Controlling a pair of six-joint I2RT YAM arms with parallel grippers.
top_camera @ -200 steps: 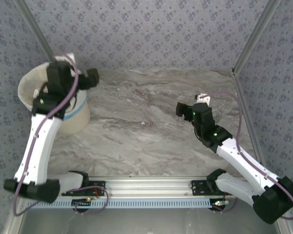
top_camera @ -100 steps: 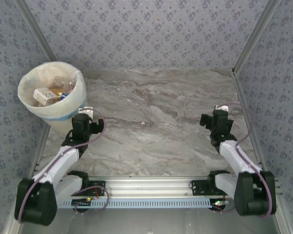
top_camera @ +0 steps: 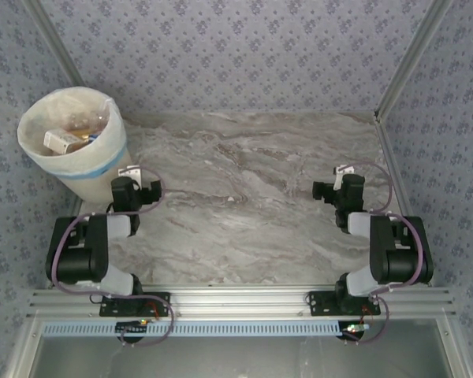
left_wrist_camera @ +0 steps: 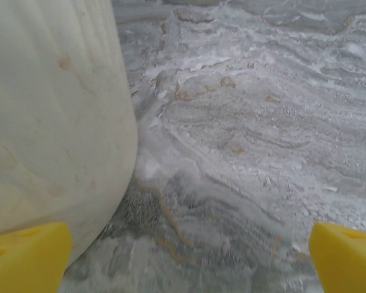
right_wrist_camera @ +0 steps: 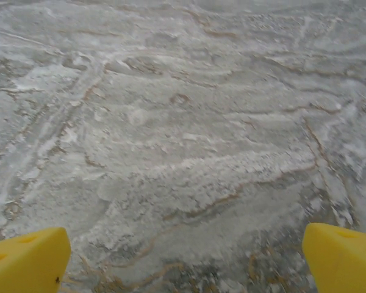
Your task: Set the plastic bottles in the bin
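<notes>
The bin [top_camera: 83, 161] stands at the table's far left corner, cream-white with a pale blue band and a translucent liner. Inside it lie plastic bottles [top_camera: 85, 126] and a small carton [top_camera: 59, 142]. My left gripper [top_camera: 142, 190] sits low over the table just right of the bin's base, open and empty. In the left wrist view the bin's wall [left_wrist_camera: 49, 122] stands close on the left, beside my left gripper [left_wrist_camera: 186, 262] with its yellow fingertips [left_wrist_camera: 24, 256] wide apart. My right gripper [top_camera: 329, 189] rests open over the table's right side. The right wrist view has my right gripper [right_wrist_camera: 183, 262] above bare marble.
The marble tabletop [top_camera: 244, 205] is walled by patterned panels at the back and sides. A metal post [top_camera: 406, 63] rises at the far right corner. Both arms are folded back close to their bases on the front rail [top_camera: 236, 303].
The left arm has come down from over the bin and folded back, and the right arm has pulled back to its side. The bin now stands a little further left.
</notes>
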